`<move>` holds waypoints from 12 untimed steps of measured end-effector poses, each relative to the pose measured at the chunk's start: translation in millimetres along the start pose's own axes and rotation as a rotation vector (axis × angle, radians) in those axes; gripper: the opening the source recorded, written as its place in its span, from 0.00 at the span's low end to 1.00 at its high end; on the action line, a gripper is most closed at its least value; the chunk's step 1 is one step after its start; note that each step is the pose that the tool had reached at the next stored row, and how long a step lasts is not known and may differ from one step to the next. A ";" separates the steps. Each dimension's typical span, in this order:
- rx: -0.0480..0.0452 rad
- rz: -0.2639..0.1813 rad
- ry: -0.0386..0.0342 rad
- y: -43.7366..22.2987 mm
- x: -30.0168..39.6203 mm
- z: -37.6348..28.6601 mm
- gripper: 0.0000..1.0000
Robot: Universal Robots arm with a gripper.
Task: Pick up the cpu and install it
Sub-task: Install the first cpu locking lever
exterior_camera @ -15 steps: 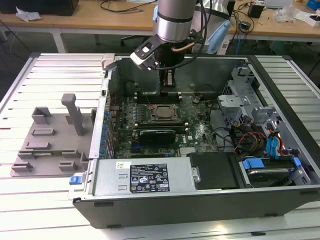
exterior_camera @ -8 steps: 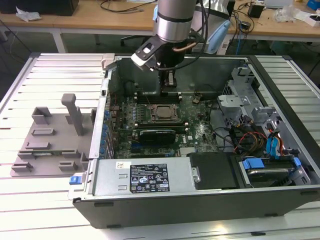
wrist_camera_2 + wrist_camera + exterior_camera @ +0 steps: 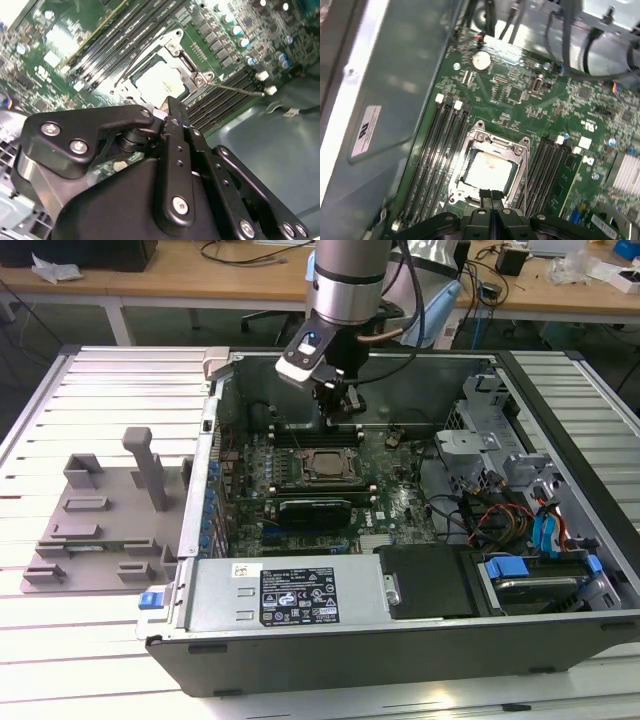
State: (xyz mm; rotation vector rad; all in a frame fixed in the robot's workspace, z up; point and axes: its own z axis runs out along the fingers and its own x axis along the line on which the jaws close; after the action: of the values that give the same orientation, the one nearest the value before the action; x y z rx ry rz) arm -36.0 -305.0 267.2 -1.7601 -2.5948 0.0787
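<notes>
a computer case [image 3: 300, 595], its side panel off, lies on a slatted tabletop [image 3: 100, 390], and the arm [image 3: 345, 280] reaches down into it. the jaws are pressed together with nothing between them; in both wrist views their black tips meet along a thin line.

the cpu [image 3: 487, 170] sits flat in the socket frame [image 3: 501, 138] on the green circuit board [image 3: 520, 95], between two banks of memory slots [image 3: 440, 150], pale top plate facing up. in the first wrist view the jaw tips cover one edge of the frame, so that side is hidden. in the second wrist view the cpu [image 3: 159, 84] shows beyond the tips, and the black body behind the jaws blocks much of the board. whether the tips touch the frame i cannot tell.

in the exterior view the cpu [image 3: 322, 466] is a small dull square. the jaws hang near it, toward the case's far wall, dark and hard to pick out. a grey fixture [image 3: 100, 525] with upright posts stands on the tabletop at the exterior view's left, beside the case.
</notes>
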 end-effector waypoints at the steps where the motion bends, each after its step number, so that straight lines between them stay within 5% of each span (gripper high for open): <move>1: -0.0005 -0.022 -0.0010 0.0 0.0 0.0 0.11; 12: -0.0070 -0.295 -0.0131 0.0 0.0 0.0 0.11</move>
State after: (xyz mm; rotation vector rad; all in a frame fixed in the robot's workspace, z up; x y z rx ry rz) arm -36.0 -305.0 267.2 -1.3626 -2.8321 0.0793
